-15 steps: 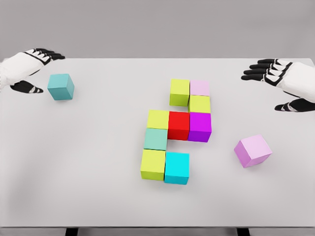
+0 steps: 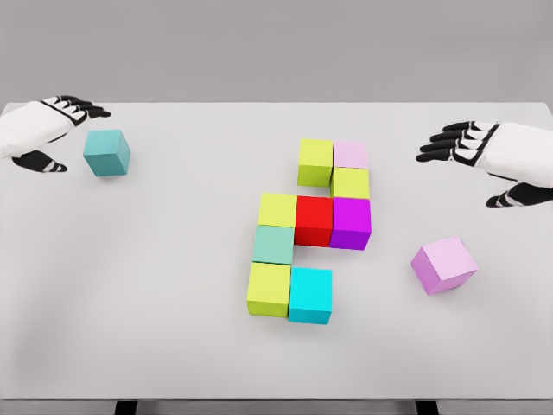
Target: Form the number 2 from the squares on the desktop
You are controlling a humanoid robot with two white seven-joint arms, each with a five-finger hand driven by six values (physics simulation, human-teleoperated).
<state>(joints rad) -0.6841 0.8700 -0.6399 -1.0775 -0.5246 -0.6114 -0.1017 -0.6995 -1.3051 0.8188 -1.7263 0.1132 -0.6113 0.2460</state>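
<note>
Several coloured cubes sit joined at the table's middle: a yellow-green cube (image 2: 315, 162) and pale pink cube (image 2: 351, 155) on top, a yellow-green cube (image 2: 350, 182) under it, then yellow-green (image 2: 277, 209), red (image 2: 314, 220) and magenta (image 2: 351, 222) in a row, a mint cube (image 2: 274, 244), and yellow-green (image 2: 269, 289) with cyan (image 2: 310, 295) at the bottom. A teal cube (image 2: 107, 153) lies loose at far left, a pink cube (image 2: 443, 264) loose at right. My left hand (image 2: 54, 130) hovers open just left of the teal cube. My right hand (image 2: 479, 164) hovers open above and right of the pink cube.
The white table (image 2: 155, 294) ends at a front edge along the bottom of the view, with dark legs (image 2: 126, 406) showing below it. A grey wall stands behind the far edge.
My left hand has drawn back slightly to the left, away from the teal cube. My right hand has shifted a little left and down. No cube has moved.
</note>
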